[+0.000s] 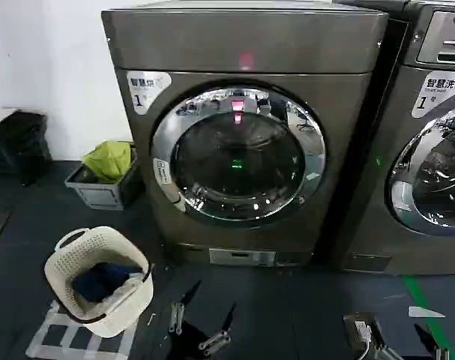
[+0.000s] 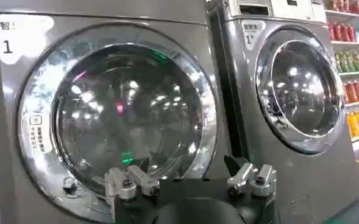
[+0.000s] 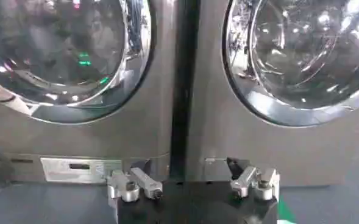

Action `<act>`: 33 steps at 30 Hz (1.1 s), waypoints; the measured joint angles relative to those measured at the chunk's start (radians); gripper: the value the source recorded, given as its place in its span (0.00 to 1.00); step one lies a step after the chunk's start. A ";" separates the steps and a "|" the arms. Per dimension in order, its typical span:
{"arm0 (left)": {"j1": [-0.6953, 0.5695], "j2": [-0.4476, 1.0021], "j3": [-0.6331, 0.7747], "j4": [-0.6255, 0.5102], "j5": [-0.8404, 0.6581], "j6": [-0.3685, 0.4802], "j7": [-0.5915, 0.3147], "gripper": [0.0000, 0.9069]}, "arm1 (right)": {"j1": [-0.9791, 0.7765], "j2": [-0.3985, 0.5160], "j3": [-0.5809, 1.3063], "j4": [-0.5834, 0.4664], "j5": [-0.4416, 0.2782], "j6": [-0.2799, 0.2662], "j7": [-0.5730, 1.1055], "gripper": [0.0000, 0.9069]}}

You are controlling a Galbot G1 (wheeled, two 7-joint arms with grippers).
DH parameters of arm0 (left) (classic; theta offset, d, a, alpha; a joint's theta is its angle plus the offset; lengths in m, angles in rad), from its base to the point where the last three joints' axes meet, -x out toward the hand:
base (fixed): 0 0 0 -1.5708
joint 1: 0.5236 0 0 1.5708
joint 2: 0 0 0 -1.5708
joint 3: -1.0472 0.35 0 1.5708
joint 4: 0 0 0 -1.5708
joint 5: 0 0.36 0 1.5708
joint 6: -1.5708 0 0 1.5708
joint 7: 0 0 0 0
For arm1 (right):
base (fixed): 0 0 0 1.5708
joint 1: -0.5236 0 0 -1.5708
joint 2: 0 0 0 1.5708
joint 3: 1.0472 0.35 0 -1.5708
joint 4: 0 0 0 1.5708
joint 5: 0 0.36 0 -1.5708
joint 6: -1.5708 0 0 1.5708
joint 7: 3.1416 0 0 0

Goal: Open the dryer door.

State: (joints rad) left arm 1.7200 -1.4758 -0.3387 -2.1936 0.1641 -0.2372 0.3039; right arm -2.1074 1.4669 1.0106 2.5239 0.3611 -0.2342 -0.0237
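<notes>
The dryer door (image 1: 238, 154), a round porthole with a wide chrome rim and dark glass, sits shut in the front of the grey machine straight ahead. Low in front of it, above the dark floor, my left gripper (image 1: 211, 300) hangs open with nothing between its fingers. In the left wrist view the dryer door (image 2: 118, 112) stands beyond the left gripper (image 2: 190, 165), well apart from it. My right gripper (image 1: 392, 337) is low at the right, also open and empty. Its wrist view shows the right gripper (image 3: 187, 164) facing the gap between the machines, with the dryer door (image 3: 63, 49) off to one side.
A second machine (image 1: 429, 150) with a silver control panel and its own chrome door stands close on the right. A cream laundry basket (image 1: 62, 274) holding blue cloth sits on the floor at the left, a grey crate (image 1: 100, 195) with green cloth behind it. Shelves of bottles (image 2: 356, 73) stand beyond.
</notes>
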 joint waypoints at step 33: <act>0.050 0.021 -0.031 -0.081 0.008 0.001 0.004 1.00 | 0.488 -0.548 -0.094 -0.244 0.272 0.160 -0.184 1.00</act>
State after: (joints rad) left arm 1.7700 -1.4546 -0.3694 -2.2748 0.1716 -0.2365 0.3075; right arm -1.6197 0.9189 0.9166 2.2800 0.6328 -0.0739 -0.2076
